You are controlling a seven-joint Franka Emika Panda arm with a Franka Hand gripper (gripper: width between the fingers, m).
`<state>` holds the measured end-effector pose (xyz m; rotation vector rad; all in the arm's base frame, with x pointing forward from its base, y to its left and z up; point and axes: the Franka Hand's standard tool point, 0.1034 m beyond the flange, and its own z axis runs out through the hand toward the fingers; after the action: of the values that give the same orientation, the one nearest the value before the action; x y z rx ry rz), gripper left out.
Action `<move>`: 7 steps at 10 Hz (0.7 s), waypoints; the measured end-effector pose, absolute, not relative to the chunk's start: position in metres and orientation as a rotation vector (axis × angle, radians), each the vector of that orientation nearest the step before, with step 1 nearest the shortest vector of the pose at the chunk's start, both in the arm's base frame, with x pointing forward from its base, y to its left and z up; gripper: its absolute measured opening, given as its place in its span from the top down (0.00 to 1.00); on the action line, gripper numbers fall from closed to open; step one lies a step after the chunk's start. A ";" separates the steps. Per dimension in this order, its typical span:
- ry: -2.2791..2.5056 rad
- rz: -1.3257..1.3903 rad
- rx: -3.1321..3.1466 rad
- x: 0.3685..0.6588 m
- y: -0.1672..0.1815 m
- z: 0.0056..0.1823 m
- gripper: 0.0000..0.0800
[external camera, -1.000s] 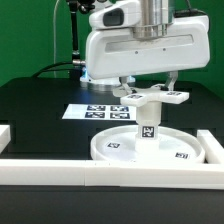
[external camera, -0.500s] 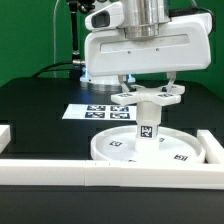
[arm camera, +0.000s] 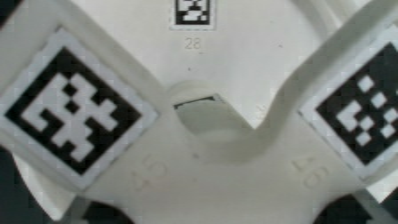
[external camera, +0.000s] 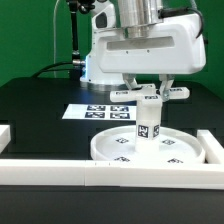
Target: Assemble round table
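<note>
The large white rimmed disc (external camera: 120, 152) lies flat on the black table, with small tags on its face. The short tagged cylinder leg (external camera: 148, 127) stands upright at its middle. The cross-shaped foot (external camera: 151, 95) sits level on top of the leg. My gripper (external camera: 150, 90) is shut on the foot, one finger on each side. In the wrist view the foot (arm camera: 196, 160) fills the picture, showing two large tags, with the leg's side visible below between two arms. The disc (arm camera: 192, 30) shows beyond it. My fingertips are mostly hidden there.
The marker board (external camera: 90, 110) lies flat on the table behind the disc. Long white border walls run along the front (external camera: 60, 170) and the exterior view's right (external camera: 213, 148). A short wall piece (external camera: 5, 133) is at the left.
My hand has turned about its vertical axis with the foot in it. The leg and disc have turned along with the foot.
</note>
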<state>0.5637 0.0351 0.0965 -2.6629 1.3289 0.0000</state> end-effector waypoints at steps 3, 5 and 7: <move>1.718 0.022 -2.423 0.564 0.035 0.096 0.43; 1.894 0.047 -2.277 0.564 0.034 0.096 0.43; 1.976 0.058 -2.205 0.564 0.035 0.096 0.43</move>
<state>0.5642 0.0345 0.0957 -2.2049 1.9759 0.0578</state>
